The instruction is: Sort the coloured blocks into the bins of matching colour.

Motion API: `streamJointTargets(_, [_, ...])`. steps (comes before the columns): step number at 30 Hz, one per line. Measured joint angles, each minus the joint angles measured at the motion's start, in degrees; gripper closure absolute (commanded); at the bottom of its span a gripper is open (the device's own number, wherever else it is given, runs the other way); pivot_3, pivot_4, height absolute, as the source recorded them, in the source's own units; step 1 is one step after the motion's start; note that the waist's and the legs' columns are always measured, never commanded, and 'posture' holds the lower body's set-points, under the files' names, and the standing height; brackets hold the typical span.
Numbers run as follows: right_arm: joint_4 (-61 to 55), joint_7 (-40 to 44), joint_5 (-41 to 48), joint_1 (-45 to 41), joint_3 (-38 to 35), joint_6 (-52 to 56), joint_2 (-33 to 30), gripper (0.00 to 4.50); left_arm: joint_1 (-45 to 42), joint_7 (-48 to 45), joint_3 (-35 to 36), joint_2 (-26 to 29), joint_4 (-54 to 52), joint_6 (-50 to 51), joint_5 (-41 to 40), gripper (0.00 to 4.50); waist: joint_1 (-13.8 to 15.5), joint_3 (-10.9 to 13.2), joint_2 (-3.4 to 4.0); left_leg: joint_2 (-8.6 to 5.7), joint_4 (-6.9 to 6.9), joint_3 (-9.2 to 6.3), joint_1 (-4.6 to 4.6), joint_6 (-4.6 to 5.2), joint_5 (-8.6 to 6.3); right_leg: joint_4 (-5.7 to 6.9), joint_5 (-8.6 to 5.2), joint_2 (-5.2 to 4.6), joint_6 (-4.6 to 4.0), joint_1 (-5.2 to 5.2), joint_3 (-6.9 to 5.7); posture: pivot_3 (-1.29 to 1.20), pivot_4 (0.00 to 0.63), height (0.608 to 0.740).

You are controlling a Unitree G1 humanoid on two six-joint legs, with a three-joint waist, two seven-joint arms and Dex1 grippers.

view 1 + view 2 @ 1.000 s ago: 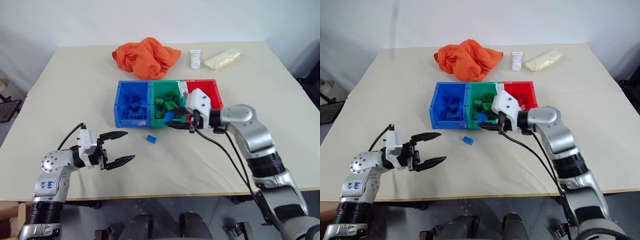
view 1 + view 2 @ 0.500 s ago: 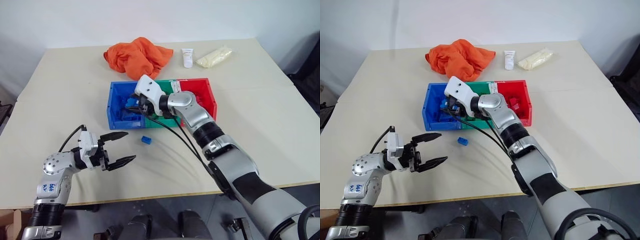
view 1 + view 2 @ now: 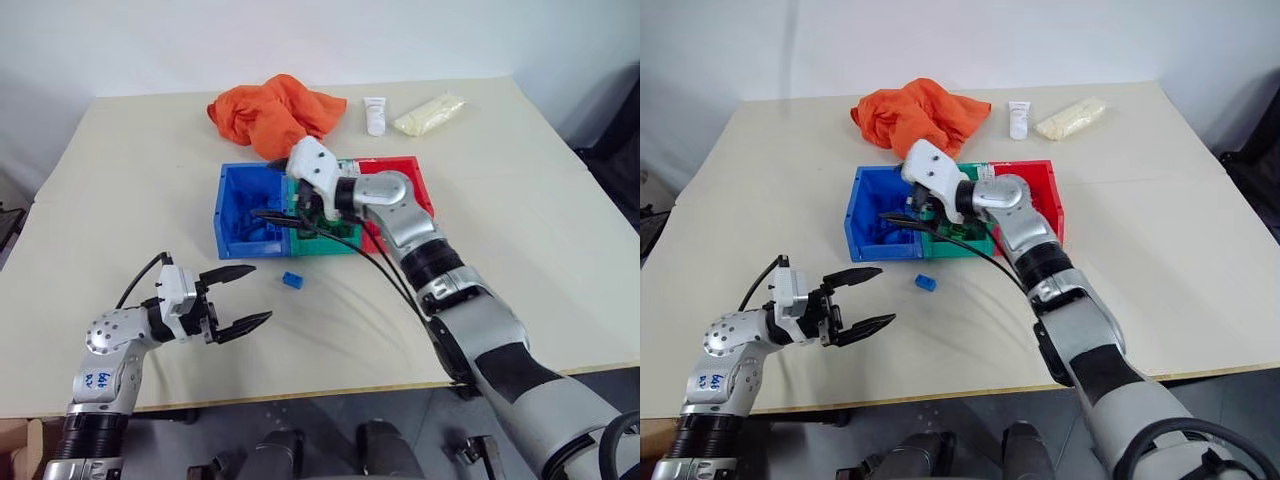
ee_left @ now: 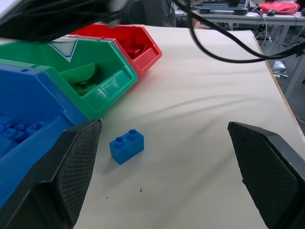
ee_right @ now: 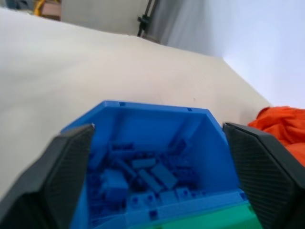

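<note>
**A:** What is nearest, and how is it held?

**B:** The left gripper [image 3: 240, 296], two black fingers on a silver arm, is seen low over the cream table [image 3: 520, 200], level, its fingers spread wide with nothing between them. It appears to be held ready rather than at work.

**A:** Where is the loose block?

**B:** One small blue studded plastic brick [image 4: 126, 145] is lying on the table just ahead of the left gripper's tips, apart from them and short of the bins. Two studs are shown on top, so it sits flat, studs up. Its long axis is judged to run roughly along the front of the bins, slightly skewed; it lies more along the line of the left fingers than across it.

**A:** And beyond that?

**B:** The row of three joined open plastic bins is reached next: the blue bin [image 3: 232, 200], the green bin [image 4: 102, 71], the red bin [image 3: 418, 185]. The right gripper [image 3: 280, 218] is held level over the blue bin, pointing towards the robot's left, fingers spread and nothing pinched. Below and between its fingers a heap of blue bricks [image 5: 147, 179] is seen in the bin. This placing suits a release into the matching colour.

**A:** What is farthest?

**B:** Past the right gripper, a crumpled orange cloth [image 3: 272, 112], a white tube [image 3: 375, 114] and a pale yellow bag [image 3: 430, 113] are set near the table's far edge.
</note>
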Motion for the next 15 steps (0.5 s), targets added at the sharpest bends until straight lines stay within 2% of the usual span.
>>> streamJointTargets(2, [-4.97,2.73,1.38,3.31,-0.10,0.84,-2.70,0.02,0.12,0.15,0.12,0.06,-0.01,-0.06,0.03,0.00,0.09,0.00,0.00,0.00,0.02,0.00,0.00,0.00,0.00,-0.02,0.00,-0.01,0.00,0.01,0.00,0.00,0.150,0.740])
streamJointTargets(8, [-24.18,15.33,10.06,18.03,-2.67,9.62,-18.01,0.02,4.84,2.08,3.01,0.98,-0.79,-0.37,0.08,0.00,0.67,0.01,0.00,0.00,0.02,0.08,-0.02,0.03,-0.02,-0.27,0.00,-0.05,0.00,-0.01,0.04,0.00,0.150,0.740])
streamJointTargets(15, [-30.18,23.12,14.43,28.33,-6.32,16.56,-31.77,0.02,14.42,5.13,7.24,2.88,-5.34,0.04,0.21,0.00,1.39,0.05,0.05,0.06,0.01,0.26,-0.01,0.06,-0.06,-0.46,-0.03,-0.04,-0.05,0.03,0.15,0.00,0.150,0.740])
